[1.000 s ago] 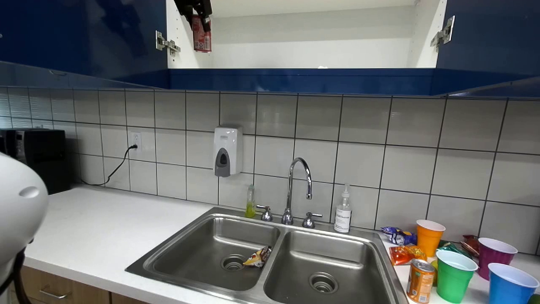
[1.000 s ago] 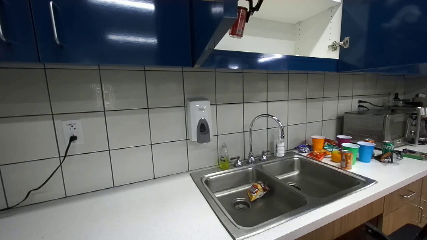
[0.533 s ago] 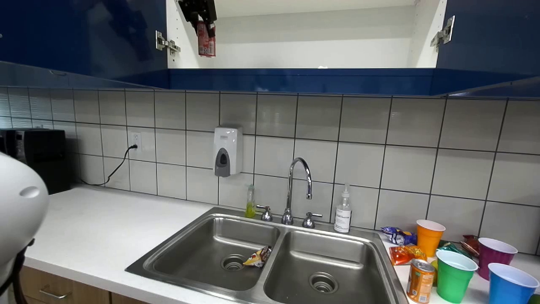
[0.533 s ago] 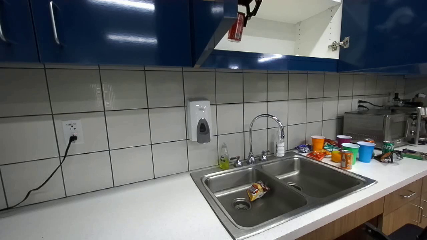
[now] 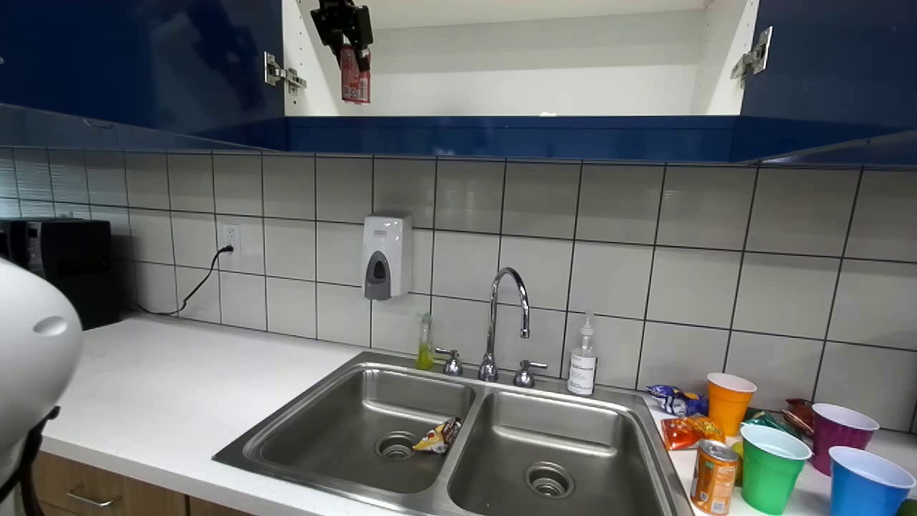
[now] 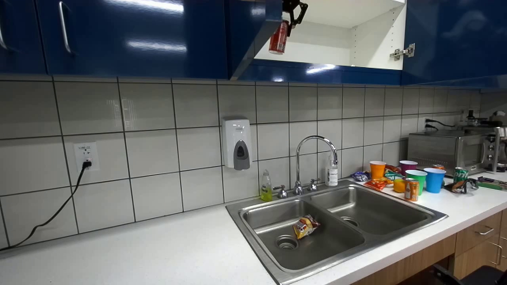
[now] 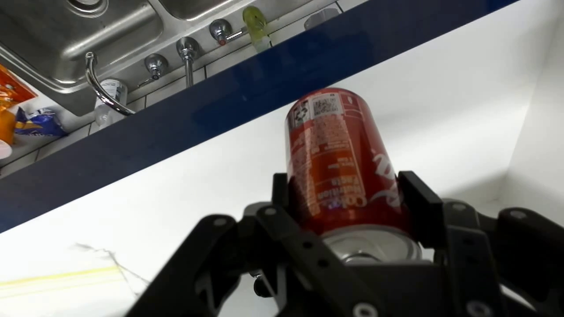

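My gripper [image 7: 348,196] is shut on a red soda can [image 7: 337,154], with one finger on each side near the silver lid end. The lid faces the palm. In both exterior views the can [image 5: 356,79] hangs below the black gripper [image 5: 352,54], in front of the open cabinet. It looks nearly upright in an exterior view and slightly tilted in an exterior view [image 6: 279,39]. The can bottom is above the cabinet's blue lower edge [image 5: 501,136]. Part of the gripper is cut off by the top of both exterior views.
Open blue cabinet doors [image 5: 143,57] [image 6: 447,43] flank the white cabinet interior [image 5: 537,64]. Below are a double sink [image 6: 257,233] with a snack bag [image 6: 305,226], a faucet [image 5: 493,322], a soap dispenser [image 5: 387,256], and cups, cans and snack bags, including a green cup [image 5: 774,466].
The gripper, still holding the red can, has moved lower. It has shifted slightly right in an exterior view and slightly left in an exterior view. The counter items have not moved.
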You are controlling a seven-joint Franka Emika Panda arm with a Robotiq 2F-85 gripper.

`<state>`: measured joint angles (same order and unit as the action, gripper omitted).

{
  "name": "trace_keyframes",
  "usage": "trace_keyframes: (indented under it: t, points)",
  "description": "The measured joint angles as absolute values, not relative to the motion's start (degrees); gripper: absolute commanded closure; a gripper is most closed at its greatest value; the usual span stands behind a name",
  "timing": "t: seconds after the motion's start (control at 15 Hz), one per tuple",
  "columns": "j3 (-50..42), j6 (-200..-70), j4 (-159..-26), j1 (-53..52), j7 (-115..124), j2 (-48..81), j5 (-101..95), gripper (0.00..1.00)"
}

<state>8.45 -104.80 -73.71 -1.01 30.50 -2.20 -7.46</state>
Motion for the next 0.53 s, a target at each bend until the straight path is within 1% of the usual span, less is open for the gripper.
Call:
trace_keyframes:
  t: [0.53]
  points:
    - [8.4, -103.4, -70.1, -1.3, 31.5, 1.5, -9.2, 0.62]
